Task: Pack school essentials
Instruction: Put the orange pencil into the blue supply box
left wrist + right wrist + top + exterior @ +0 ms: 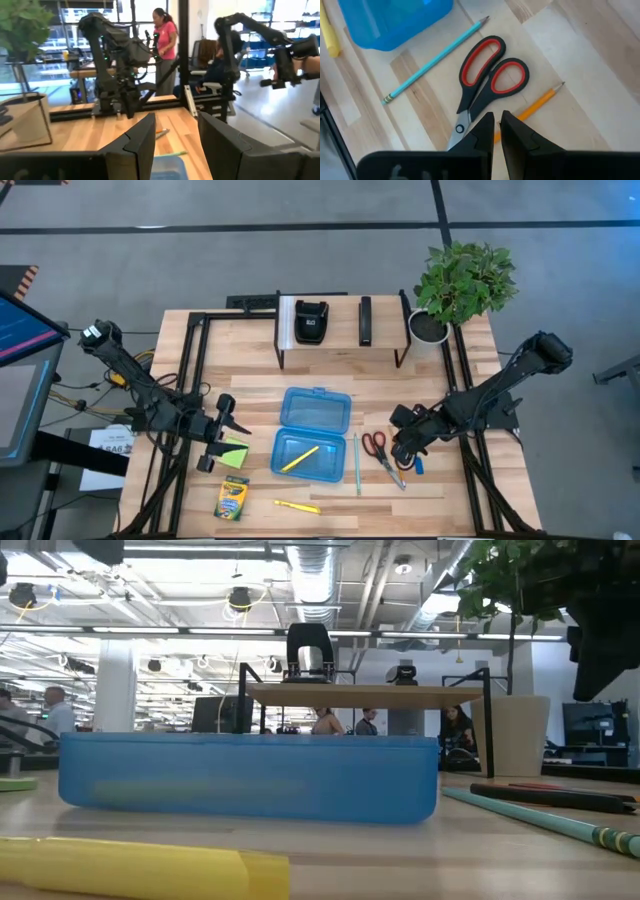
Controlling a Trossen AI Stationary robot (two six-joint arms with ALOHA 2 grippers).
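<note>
The translucent blue case [312, 435] lies open mid-table with a yellow pencil [299, 458] in its near half. A teal pencil [356, 465], red-handled scissors [377, 447], an orange pencil [540, 101] and a blue eraser [419, 467] lie flat to its right. My right gripper [404, 452] hovers above them, fingers almost together [497, 120]. A green sticky-note pad [235, 452] and crayon box [232, 498] lie left of the case, and a yellow highlighter in front of it. My left gripper [222, 430] hovers open [175, 135] just beyond the pad. My right gripper hovers over the orange pencil, toward its blunt end [495, 135], coming from above and pointing down, fingers across the pencil. A slit as wide as the pencil stays between the fingers. The pencil's pointed end [561, 85] looks level with the table; the fingers hide the rest.
A black metal rack [340, 330] with black devices stands at the far side, and a potted plant [462, 280] at the far right corner. The scissors' blades [465, 117] lie below my right fingers. Bare wood shows near the table's front edge.
</note>
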